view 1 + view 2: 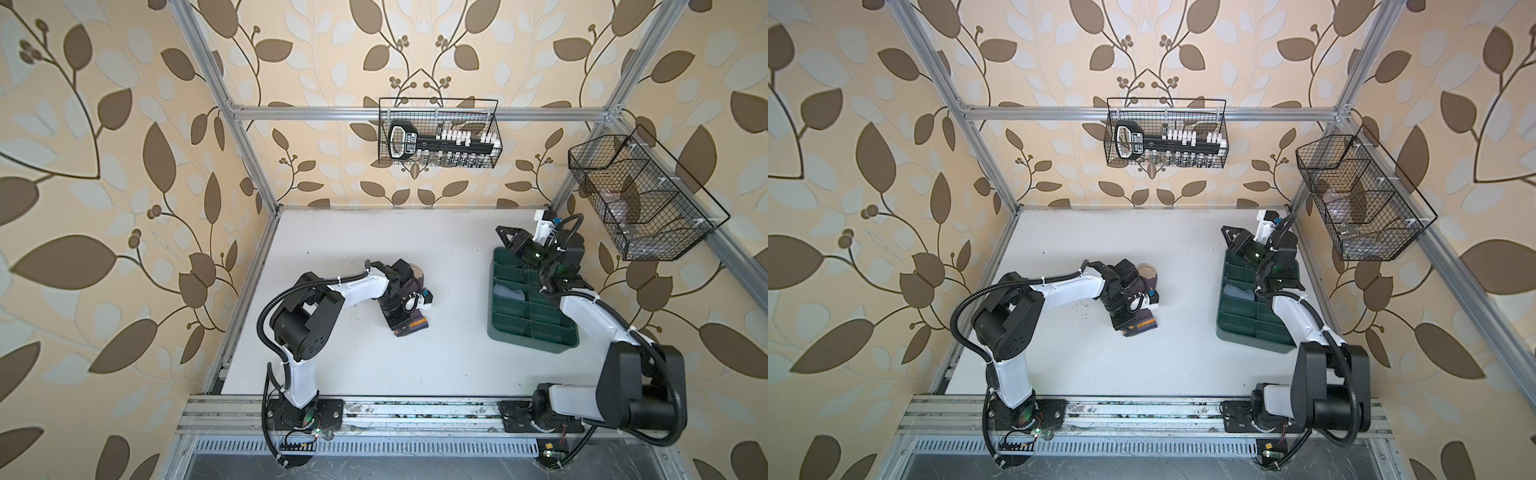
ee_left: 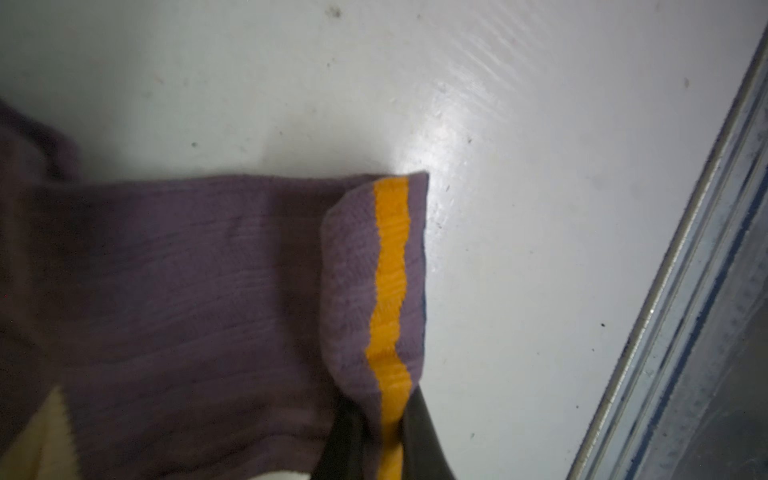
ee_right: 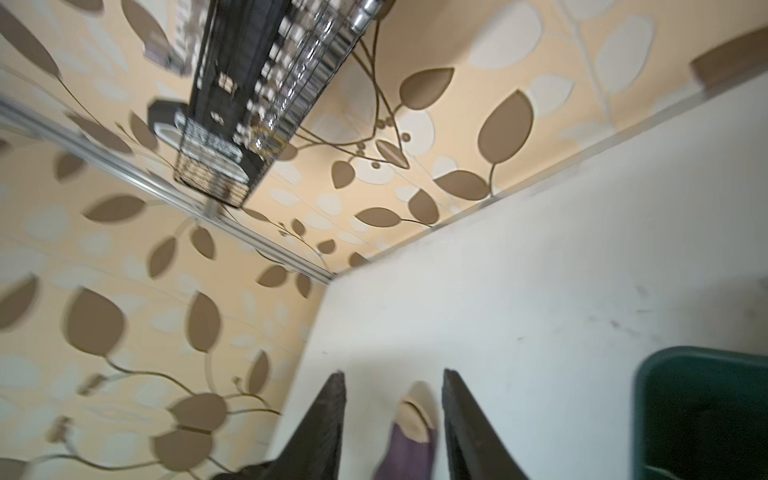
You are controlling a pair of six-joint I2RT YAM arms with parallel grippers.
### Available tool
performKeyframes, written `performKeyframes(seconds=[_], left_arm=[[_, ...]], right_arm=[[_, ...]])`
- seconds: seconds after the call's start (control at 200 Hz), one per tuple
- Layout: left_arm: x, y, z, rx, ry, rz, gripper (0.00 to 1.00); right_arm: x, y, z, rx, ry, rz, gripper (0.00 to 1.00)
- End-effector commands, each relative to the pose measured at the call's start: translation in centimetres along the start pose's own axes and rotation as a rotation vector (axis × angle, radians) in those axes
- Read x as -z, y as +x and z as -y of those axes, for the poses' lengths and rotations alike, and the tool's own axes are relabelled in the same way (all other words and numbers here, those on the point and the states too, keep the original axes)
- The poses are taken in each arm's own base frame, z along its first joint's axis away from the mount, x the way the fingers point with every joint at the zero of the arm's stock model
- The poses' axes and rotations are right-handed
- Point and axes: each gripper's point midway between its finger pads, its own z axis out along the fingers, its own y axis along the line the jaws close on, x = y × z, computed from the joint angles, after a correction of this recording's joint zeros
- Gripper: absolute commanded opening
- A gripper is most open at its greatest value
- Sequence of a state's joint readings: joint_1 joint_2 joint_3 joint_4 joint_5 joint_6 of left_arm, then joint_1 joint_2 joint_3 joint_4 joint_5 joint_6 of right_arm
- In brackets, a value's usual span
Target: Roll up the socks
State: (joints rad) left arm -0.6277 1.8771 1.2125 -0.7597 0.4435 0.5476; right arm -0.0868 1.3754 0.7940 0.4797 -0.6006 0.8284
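The purple sock (image 2: 208,291) lies flat on the white table, its beige toe (image 1: 419,275) pointing away from the front rail. Its cuff with the orange stripe (image 2: 390,270) is folded up and back. My left gripper (image 2: 388,419) is shut on that cuff, and in both top views it sits low over the sock's near end (image 1: 415,325) (image 1: 1144,325). A light blue sock (image 1: 509,292) (image 1: 1237,293) lies bundled in a compartment of the green tray (image 1: 532,338). My right gripper (image 3: 392,378) stands open and empty above the tray's far corner (image 1: 503,232), pointing toward the purple sock.
The green divided tray (image 1: 1250,334) (image 3: 706,415) sits at the right of the table. A wire basket (image 1: 438,133) with tools hangs on the back rail, and another wire basket (image 1: 640,199) hangs on the right. Metal frame posts border the table.
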Motion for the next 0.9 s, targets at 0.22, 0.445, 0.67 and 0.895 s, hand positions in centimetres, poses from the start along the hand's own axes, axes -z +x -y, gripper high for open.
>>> performKeyframes(seconds=[0.22, 0.445, 0.67, 0.895], left_arm=[[0.2, -0.7, -1.4, 0.122, 0.113, -0.030, 0.03], [0.1, -0.9, -2.2, 0.161, 0.129, -0.038, 0.04], [0.1, -0.9, -2.3, 0.165, 0.130, -0.038, 0.05], [0.1, -0.9, -2.2, 0.163, 0.126, -0.033, 0.05]], right_arm=[[2.7, 15.0, -8.9, 1.503, 0.025, -0.264, 0.58], [5.8, 25.6, -7.4, 2.054, -0.218, -0.414, 0.55], [3.9, 33.9, -5.3, 2.171, -0.372, -0.575, 0.54], [-0.1, 35.7, -3.6, 2.161, -0.303, -0.633, 0.51]])
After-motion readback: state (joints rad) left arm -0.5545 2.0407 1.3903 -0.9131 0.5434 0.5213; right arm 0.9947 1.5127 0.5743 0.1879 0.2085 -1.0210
